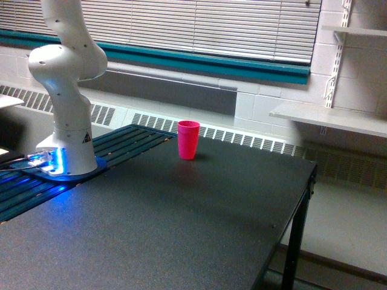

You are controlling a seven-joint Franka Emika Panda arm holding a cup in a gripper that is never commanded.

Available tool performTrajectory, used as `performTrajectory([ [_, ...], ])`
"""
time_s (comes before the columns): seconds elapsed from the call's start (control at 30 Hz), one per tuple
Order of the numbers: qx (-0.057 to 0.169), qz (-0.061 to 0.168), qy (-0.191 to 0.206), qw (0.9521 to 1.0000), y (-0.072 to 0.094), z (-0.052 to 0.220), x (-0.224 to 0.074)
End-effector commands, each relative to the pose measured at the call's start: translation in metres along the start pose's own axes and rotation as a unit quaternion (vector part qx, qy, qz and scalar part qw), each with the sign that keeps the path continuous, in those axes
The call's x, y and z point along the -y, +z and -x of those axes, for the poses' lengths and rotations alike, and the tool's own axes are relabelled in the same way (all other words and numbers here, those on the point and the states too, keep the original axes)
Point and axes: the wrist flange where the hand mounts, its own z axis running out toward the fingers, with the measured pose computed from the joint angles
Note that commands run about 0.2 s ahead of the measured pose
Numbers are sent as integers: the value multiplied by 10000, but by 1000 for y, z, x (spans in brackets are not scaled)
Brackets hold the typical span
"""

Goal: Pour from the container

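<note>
The container is out of view, and so is my gripper: only the arm's white base and lower links [63,90] show, rising out of the top of the frame at the exterior view's left. A bright pink opaque plastic cup [188,139] stands upright on the dark table [181,229], near its far edge.
The arm's base [63,163] glows blue at the table's left side, beside a slatted dark panel [127,142]. The table's right edge and a leg [296,241] drop off towards the floor. White shelves [332,115] hang on the wall at right. Window blinds run behind.
</note>
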Motion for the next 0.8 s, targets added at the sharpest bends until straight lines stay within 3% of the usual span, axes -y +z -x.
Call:
performTrajectory([
  [0.03, -225, -83, 44, 9997, -22, -17, -6],
  [0.37, -243, -237, -200, 9992, -26, -4, 3],
  [0.8, -152, -469, -842, 9952, -36, 53, 7],
])
